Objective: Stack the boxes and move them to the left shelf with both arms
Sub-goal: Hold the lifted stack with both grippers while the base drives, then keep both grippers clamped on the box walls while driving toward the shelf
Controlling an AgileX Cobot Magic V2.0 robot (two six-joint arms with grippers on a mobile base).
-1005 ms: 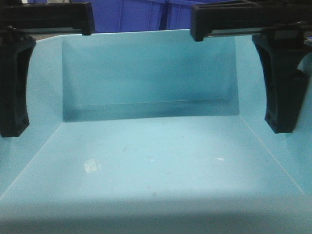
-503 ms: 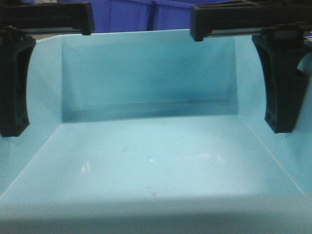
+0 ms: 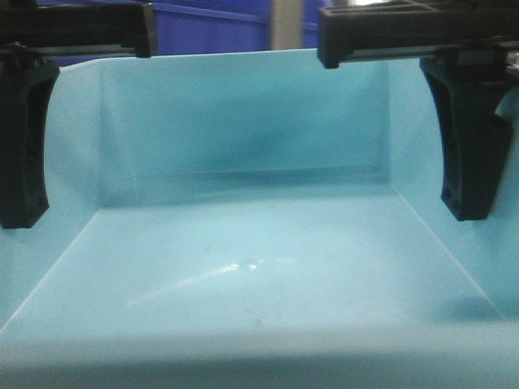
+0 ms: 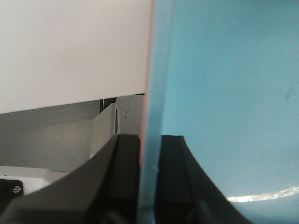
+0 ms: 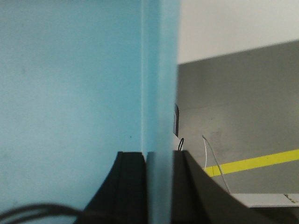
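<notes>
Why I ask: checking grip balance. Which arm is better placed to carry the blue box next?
Neither, it seems: the left gripper and right gripper each pinch an opposite side wall of the blue box, so both should likely carry together.

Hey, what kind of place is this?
Probably a warehouse or factory: dark blue bins stand behind the light blue tub, and a yellow line is painted on the grey floor.

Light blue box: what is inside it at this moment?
The light blue box holds nothing loose: bare floor, a glare streak. One finger each of the left gripper and right gripper sits inside its side walls. Its near rim hides the floor's front strip.
</notes>
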